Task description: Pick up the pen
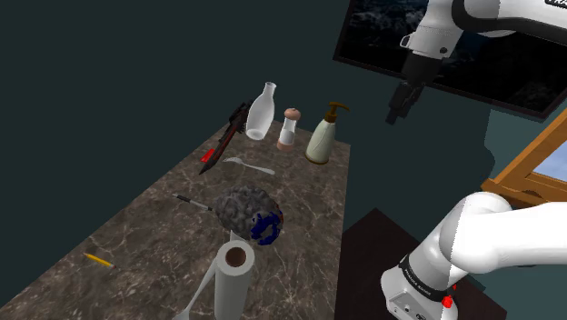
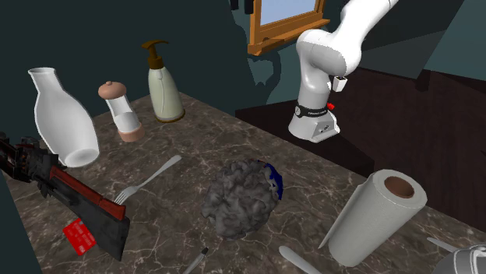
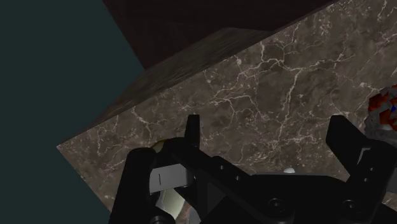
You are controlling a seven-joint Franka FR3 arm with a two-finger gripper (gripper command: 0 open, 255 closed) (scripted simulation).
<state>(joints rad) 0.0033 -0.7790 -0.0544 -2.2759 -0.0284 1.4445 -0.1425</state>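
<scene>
Paper roll (image 1: 234, 273) in foreground, with the slim dark pen (image 1: 98, 260) lying flat behind it to the left, beside the grey rock; the hand (image 1: 397, 114), wide open high at far right, should cross over and straddle the shaft crosswise.

Pen (image 1: 192, 200): thin dark stick, one end paler. It lies flat on the brown marbled countertop (image 1: 300, 255), left of centre in the shoulder view, slanting down toward the frame's right. In the second exterior view, the pen (image 2: 196, 261) runs off the bottom edge, left of centre. It lies loose.
</scene>
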